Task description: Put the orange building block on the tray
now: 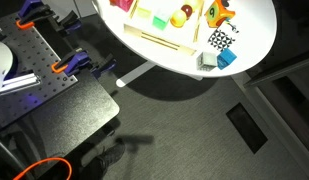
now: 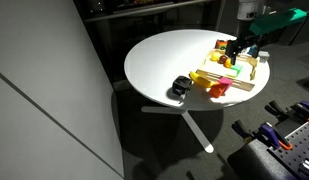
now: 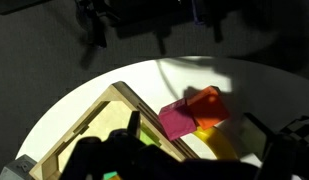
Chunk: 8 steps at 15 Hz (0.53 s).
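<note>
The orange building block (image 3: 206, 104) lies on the white table just outside the tray's rim. It touches a magenta block (image 3: 174, 122) that leans on the rim, and a yellow toy banana (image 3: 219, 147). The pale wood tray (image 3: 89, 125) shows in both exterior views (image 1: 164, 41) (image 2: 241, 86) and holds several coloured pieces. My gripper (image 3: 194, 152) is open and hovers away from the orange block. In an exterior view the gripper (image 2: 239, 46) hangs over the tray's far end. The orange block also shows in an exterior view (image 1: 223, 13).
A black-and-white checkered block (image 1: 220, 40), a blue cube (image 1: 228, 58) and a grey block (image 1: 207, 62) sit near the round table's edge. A red-and-yellow rounded piece (image 1: 181, 15) lies on the tray. A black breadboard bench with orange clamps (image 1: 66, 67) stands beside the table.
</note>
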{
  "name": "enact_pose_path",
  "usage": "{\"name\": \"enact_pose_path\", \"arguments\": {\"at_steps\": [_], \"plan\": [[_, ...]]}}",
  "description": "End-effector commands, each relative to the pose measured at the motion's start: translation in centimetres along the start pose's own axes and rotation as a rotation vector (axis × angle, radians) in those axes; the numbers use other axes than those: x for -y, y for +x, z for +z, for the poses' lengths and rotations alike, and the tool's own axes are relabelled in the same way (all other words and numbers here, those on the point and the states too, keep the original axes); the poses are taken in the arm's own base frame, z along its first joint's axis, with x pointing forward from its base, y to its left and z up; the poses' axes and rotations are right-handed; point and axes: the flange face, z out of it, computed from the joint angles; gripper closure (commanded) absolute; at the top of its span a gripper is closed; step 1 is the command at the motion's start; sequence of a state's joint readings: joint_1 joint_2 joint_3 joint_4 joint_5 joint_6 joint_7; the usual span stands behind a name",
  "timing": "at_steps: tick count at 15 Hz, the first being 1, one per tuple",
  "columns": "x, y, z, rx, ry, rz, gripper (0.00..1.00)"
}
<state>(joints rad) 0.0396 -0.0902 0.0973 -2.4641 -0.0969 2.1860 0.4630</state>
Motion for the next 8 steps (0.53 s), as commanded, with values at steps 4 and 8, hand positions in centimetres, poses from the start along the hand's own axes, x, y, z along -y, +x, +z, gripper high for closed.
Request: {"name": "enact_pose_path", "arguments": {"at_steps": [4,8], "plan": [[1.0,1.6,2.5,-0.060,0.002,0.127,0.00],[1.4,2.4,3.7,-0.093,0.028,0.174,0.00]]}}
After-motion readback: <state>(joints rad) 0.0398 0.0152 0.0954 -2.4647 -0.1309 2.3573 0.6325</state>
